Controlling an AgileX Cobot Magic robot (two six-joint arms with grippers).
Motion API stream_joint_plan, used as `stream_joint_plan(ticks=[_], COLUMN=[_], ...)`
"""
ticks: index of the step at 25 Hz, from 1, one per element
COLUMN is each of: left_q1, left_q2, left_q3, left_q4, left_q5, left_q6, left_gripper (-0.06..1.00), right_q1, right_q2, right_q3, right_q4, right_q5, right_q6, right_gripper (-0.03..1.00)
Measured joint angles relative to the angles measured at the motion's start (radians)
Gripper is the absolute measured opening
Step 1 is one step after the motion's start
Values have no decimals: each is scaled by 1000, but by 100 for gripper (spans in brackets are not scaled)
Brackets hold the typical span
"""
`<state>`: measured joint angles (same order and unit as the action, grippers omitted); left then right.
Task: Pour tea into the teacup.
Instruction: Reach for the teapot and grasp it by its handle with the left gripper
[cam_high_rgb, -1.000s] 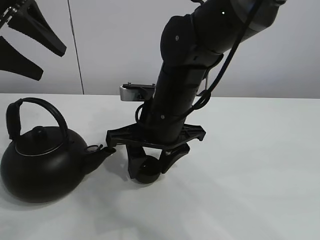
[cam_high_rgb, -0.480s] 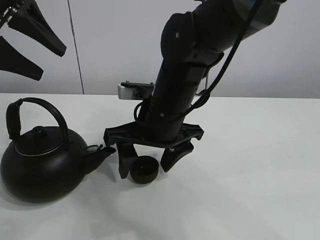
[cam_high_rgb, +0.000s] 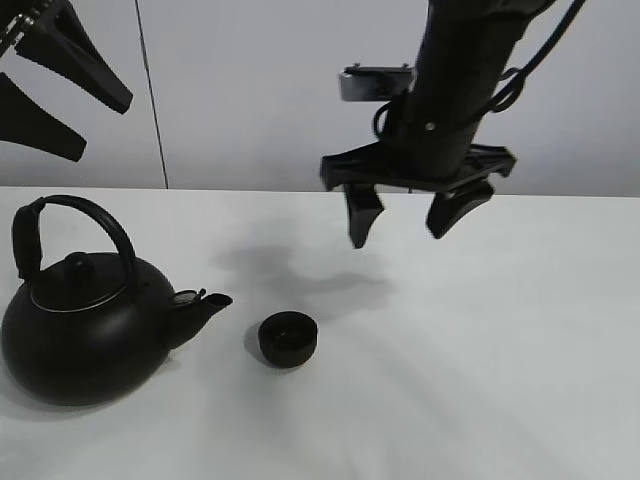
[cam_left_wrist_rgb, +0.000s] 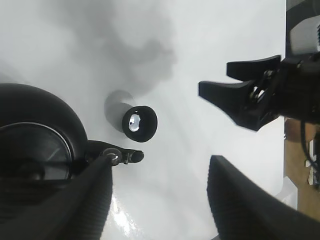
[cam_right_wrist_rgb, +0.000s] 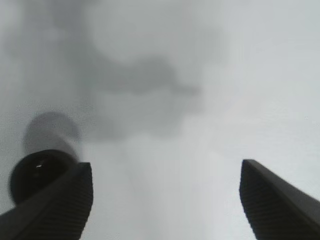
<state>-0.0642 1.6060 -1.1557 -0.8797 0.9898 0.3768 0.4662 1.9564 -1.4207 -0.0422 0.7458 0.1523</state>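
Observation:
The small black teacup stands upright on the white table, just right of the black kettle's spout. My right gripper is open and empty, high above the table behind and to the right of the cup. The right wrist view shows the cup far below, beside one finger. My left gripper is open and empty, high at the top left above the kettle. The left wrist view looks down on the cup and kettle. No tea stream shows.
The white table spreads wide to the right and front of the cup. A pale wall stands behind it. The right gripper's shadow falls on the table behind the cup. A brown edge shows beyond the table in the left wrist view.
My right gripper opened and let go of the teacup on the table beside the kettle's spout. It then rose up and to the right. The left gripper and the kettle have not moved.

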Motion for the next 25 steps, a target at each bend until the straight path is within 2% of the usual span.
stream_joint_plan(ticks=[6, 10, 16, 18, 21, 25], left_q1=[0, 0, 0, 0, 0, 0], left_q2=[0, 0, 0, 0, 0, 0], left_q3=[0, 0, 0, 0, 0, 0], left_q4=[0, 0, 0, 0, 0, 0], left_q5=[0, 0, 0, 0, 0, 0], left_q6=[0, 0, 0, 0, 0, 0], left_gripper=[41, 41, 41, 41, 41, 41], right_q1=[-202, -341, -517, -563, -596, -589], right_q2=[-103, -203, -474, -592, -803, -1110], right_q3=[0, 0, 0, 0, 0, 0], right_q4=[-83, -132, -332, -385, -409, -337], right_q5=[67, 151, 295, 326, 363, 411], right_q6=[10, -2, -19, -21, -23, -32], right_gripper=[56, 56, 56, 56, 56, 56])
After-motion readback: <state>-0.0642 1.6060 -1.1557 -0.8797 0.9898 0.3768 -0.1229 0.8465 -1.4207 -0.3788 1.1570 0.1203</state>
